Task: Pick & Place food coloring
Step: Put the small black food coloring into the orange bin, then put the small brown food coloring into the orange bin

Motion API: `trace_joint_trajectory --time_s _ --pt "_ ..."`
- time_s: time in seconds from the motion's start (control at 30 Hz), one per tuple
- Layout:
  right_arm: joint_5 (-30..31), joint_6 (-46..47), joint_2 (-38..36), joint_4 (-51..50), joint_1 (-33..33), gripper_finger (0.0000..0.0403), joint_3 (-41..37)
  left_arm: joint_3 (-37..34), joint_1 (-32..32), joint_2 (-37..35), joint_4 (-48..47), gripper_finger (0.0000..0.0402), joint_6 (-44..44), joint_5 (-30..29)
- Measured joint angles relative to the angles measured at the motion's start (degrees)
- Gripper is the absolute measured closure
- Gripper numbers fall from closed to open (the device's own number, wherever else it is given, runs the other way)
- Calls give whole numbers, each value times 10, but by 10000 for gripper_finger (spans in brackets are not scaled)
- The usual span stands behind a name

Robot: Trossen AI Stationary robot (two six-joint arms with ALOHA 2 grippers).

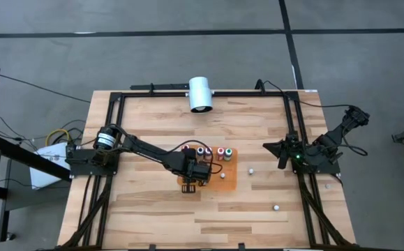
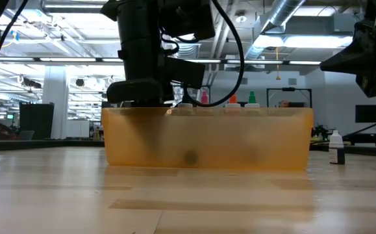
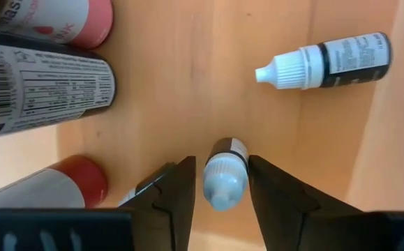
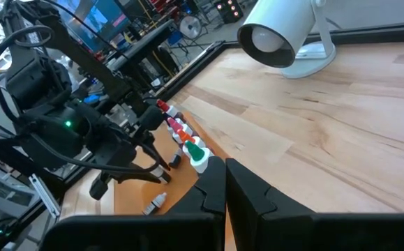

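Several tiny food coloring bottles (image 1: pixel 208 150) stand upright in a row on the far part of the orange mat (image 1: pixel 231 183). One more (image 3: pixel 327 63), white-capped with a dark label, lies on its side on the mat. My left gripper (image 3: pixel 222 199) points down over the mat's near-left part. It is open around a small upright bottle with a pale cap (image 3: pixel 224 180). My right gripper (image 4: pixel 224 183) is shut, holds nothing, and waits near the table's right edge (image 1: pixel 283 150). My left gripper comes from above with one finger on each side of the pale-capped bottle's body (image 3: pixel 231 148), which stands upright on the mat. A narrow gap shows at one finger (image 3: pixel 184 188). Whether the other finger (image 3: pixel 268 188) touches the bottle, I cannot tell.
A large white cylinder (image 1: pixel 200 94) stands at the table's far edge. Two small white items (image 1: pixel 252 169) (image 1: pixel 276 207) sit on the wood right of the mat. Taller bottles (image 3: pixel 45 87) stand close beside my left gripper. Black frame rails run along the table's left, right and far sides.
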Motion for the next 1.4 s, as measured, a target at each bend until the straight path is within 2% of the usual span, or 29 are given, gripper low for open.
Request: trace_joint_trajectory --time_s 0.17,0.43,0.6,0.8,1.1,1.3,1.4 --pt "0 0 0 0 0 402 0 0 0 0 0 261 0 -7" --pt "0 0 0 0 0 402 0 0 0 0 -1 215 4 -9" --pt "0 0 0 -2 0 402 0 24 0 1 -18 198 4 -10" --pt "0 0 0 -2 0 402 0 73 0 1 -49 195 4 -9" --pt "0 0 0 -2 0 402 0 182 0 1 -188 195 3 -10" --pt "0 0 0 0 0 402 0 211 0 0 -229 195 11 -9" --pt "0 0 0 0 0 402 0 212 0 -8 -228 195 22 11"
